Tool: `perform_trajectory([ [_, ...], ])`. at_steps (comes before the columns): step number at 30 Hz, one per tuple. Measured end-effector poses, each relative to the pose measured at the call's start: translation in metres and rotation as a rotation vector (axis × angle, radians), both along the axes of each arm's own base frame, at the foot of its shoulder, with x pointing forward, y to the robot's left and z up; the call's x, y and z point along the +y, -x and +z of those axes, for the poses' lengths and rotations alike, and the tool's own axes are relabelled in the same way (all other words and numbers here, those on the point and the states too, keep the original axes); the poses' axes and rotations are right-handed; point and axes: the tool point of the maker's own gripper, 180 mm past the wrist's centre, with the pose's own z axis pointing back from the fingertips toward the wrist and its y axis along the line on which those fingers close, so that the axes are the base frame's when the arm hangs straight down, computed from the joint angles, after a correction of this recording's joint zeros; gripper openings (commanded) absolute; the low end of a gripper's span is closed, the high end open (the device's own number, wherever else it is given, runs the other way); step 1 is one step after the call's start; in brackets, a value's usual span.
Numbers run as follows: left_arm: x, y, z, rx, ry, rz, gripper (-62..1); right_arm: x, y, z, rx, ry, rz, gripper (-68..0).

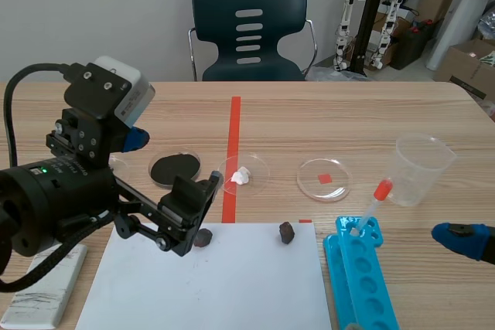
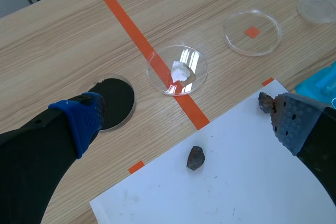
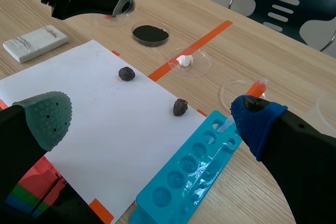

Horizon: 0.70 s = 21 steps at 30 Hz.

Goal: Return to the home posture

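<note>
Starting at the far left of the bench (image 1: 402,106), there's a white block (image 1: 35,287) lying flat near the front edge, with the left arm (image 1: 54,199) coming in close by it. The left end effector (image 2: 186,124) is spread wide and gripping nothing, with its blue pad (image 2: 79,121) on one side and its grey dotted pad (image 2: 294,124) on the other. It hangs over the far left corner of the white paper sheet (image 1: 216,284). On the sheet under that gap sits a small dark rock (image 2: 195,158), and a second rock (image 1: 287,232) lies further right near the sheet's far edge, just beside the grey pad in the left wrist view. Beyond the sheet there's a row of petri dishes. First comes a clear dish partly hidden behind the left arm, then the black powder dish (image 1: 175,168), then the white lump dish (image 1: 242,175) sitting right on the orange tape line (image 1: 233,129), then a clear dish (image 1: 324,179) over a little orange square. Right of the paper is a blue tube rack (image 1: 360,276) with a red-bulbed dropper (image 1: 373,205) leaning at its far end, and a clear plastic cup (image 1: 421,168) just beyond that. The right end effector (image 3: 152,121) is raised at the bench's right edge near the rack, fingers also wide apart and holding nothing. A dark chair (image 1: 249,28) stands across the bench.
</note>
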Motion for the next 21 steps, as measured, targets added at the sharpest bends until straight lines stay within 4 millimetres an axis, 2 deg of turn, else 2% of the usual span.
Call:
perform_trajectory([
  [15, -0.009, 0.005, 0.001, -0.001, 0.006, -0.059, 1.4, 0.000, 0.000, 0.000, 0.000, 0.000, 0.000, -3.7],
  [21, -0.021, 0.007, 0.018, -0.105, 0.100, -0.116, 1.4, 0.000, 0.000, 0.000, 0.000, 0.001, 0.000, -3.7],
])
